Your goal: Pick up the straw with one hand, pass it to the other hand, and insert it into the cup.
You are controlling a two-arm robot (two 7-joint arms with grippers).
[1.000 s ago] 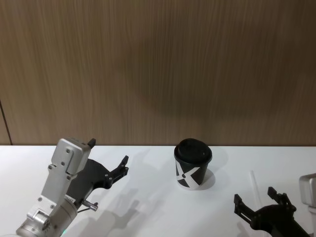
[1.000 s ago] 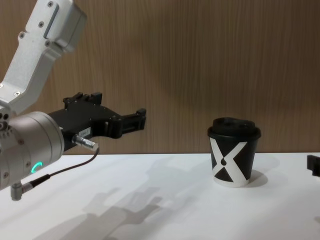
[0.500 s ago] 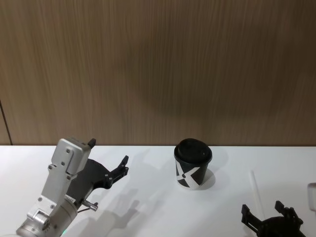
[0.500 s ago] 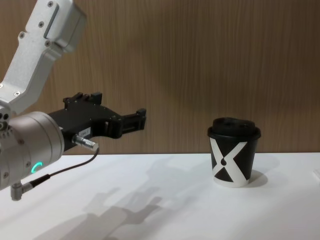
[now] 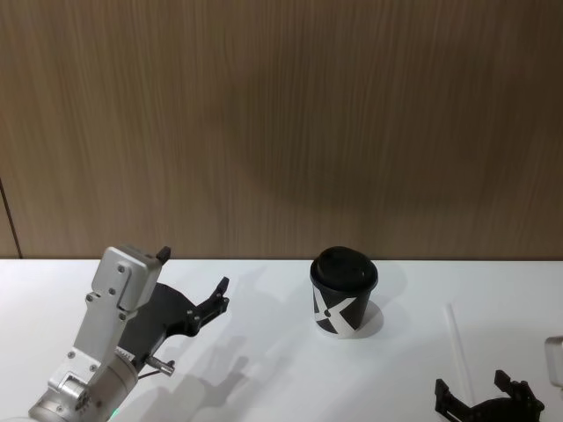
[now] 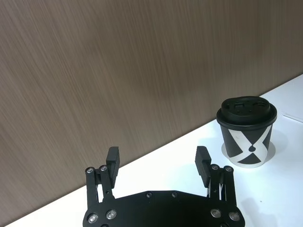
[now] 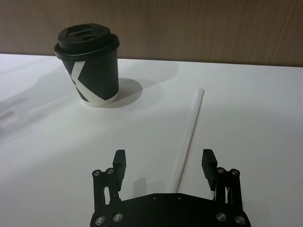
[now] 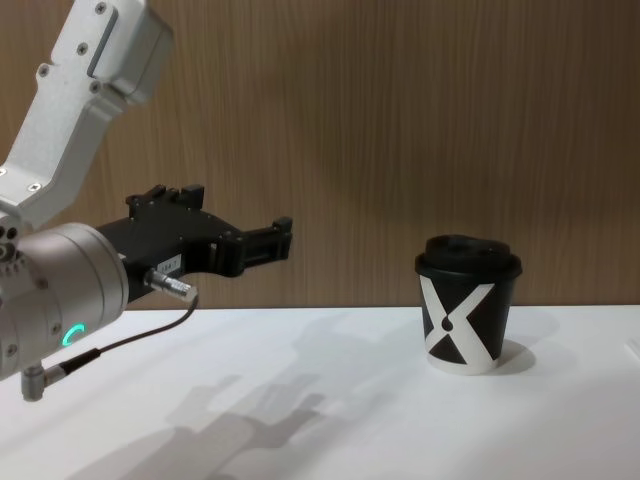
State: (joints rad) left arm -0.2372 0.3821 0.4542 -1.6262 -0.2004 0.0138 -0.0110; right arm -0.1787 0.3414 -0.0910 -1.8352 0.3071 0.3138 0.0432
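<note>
White table [image 5: 290,387]; one straw [image 5: 456,347]; one cup [image 5: 343,297]

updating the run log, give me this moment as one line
right tool: open, above near end of straw | left tool: open, idle above table | straw: flat on table, right of lidded cup

You're at what looks like an office or demo room: a white table [image 5: 290,396], a wood-panelled wall [image 5: 281,123], a takeaway cup [image 5: 344,303].

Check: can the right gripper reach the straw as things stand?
Probably yes: the right gripper is open, the straw lies flat on the table straight ahead of it, and the cup stands aside.
</note>
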